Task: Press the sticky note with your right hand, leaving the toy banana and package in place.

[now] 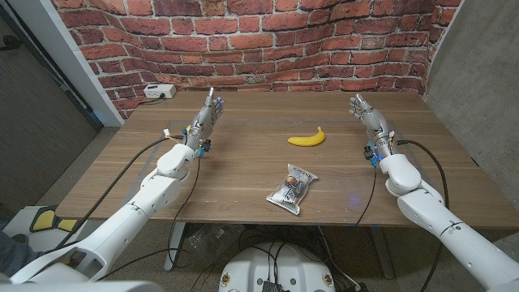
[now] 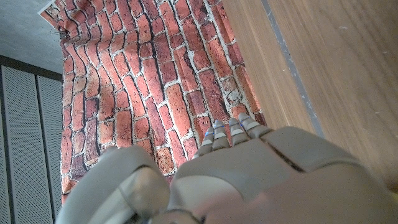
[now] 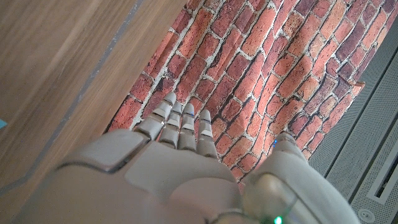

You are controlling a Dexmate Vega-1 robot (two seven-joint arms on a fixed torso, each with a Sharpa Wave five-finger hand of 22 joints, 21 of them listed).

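Left hand [image 1: 207, 115] and right hand [image 1: 365, 116] both empty, fingers extended, well apart above desk [image 1: 243, 174]. Toy banana [image 1: 306, 138] mid-desk; package [image 1: 293, 188] nearer front edge.

No readable text anywhere; the print on the package [image 1: 292, 188] is too small to make out.

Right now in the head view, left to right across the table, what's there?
White box at the far left corner → left hand → package → toy banana → right hand. I can't see a sticky note on the table.
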